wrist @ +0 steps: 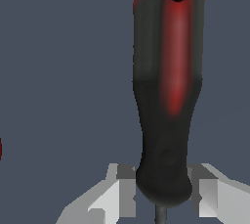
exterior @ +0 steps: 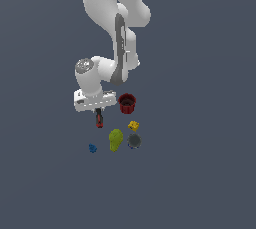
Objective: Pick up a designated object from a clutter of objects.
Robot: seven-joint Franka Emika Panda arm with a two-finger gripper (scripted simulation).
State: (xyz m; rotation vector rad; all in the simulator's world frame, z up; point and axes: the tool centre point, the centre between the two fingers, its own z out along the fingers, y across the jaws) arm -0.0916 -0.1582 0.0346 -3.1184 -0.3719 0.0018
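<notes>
Screwdriver [exterior: 99, 118] in exterior view: red-and-black handle pokes out just below the white gripper [exterior: 98, 109], lying on the grey floor [exterior: 200, 173]. Shaft hidden under the hand. Sits at the far side of the clutter, toward the exterior view's left of the red cup [exterior: 127, 103]. Yellow block [exterior: 133, 125] further toward the exterior view's right, apart from the handle. Yellow-green pear lump [exterior: 116, 139] below the block, grey-blue round piece [exterior: 134, 141] just beside the lump, tiny blue piece [exterior: 92, 148] off alone toward the exterior view's left. Arm [exterior: 117, 33] comes down from above, wrist bent, hand low over the handle. Fingers too small here to judge the gap.

Wrist view: screwdriver [wrist: 168, 96] fills the frame, handle black with a red stripe, dark hole near the butt end. Narrow end of the handle sits between the two grey fingers [wrist: 117, 196], one on each side. Thin shaft just visible at the frame edge, between the fingers. Jaws spread slightly wider than the handle; small gaps seem to show on both sides, so contact not confirmed, firm grip cannot be told. Gripper [wrist: 163, 193] centred on the handle's narrow end, near the shaft. Sliver of red at the frame edge, probably the cup.
</notes>
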